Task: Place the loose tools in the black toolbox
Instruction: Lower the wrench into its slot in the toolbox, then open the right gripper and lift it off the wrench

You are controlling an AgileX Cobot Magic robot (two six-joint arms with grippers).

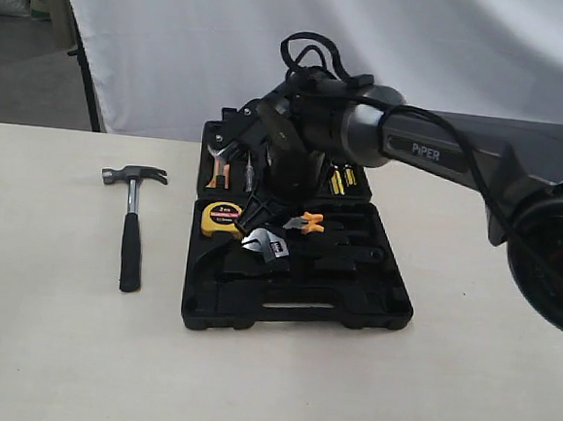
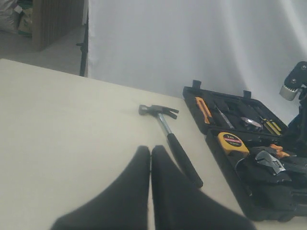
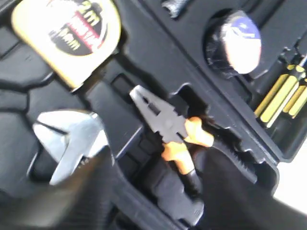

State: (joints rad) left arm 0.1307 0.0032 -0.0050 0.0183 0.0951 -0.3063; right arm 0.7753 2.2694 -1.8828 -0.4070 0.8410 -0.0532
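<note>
One steel claw hammer with a black handle (image 1: 132,223) lies on the pale matte table (image 1: 46,348), left of and apart from the one black moulded plastic toolbox (image 1: 352,309), which is open in two halves. Inside are one yellow tape measure (image 1: 222,219), one silver-jawed adjustable wrench (image 1: 264,243) in the near half, one orange-handled pliers (image 1: 305,222) and one small black tape roll (image 3: 235,43) in a round recess. A white cloth (image 1: 276,35) hangs behind. The left fingers (image 2: 134,191) are pressed together, empty. The right fingers (image 3: 230,196) are blurred over the wrench, and they are holding nothing, though I cannot tell whether they are closing.
</note>
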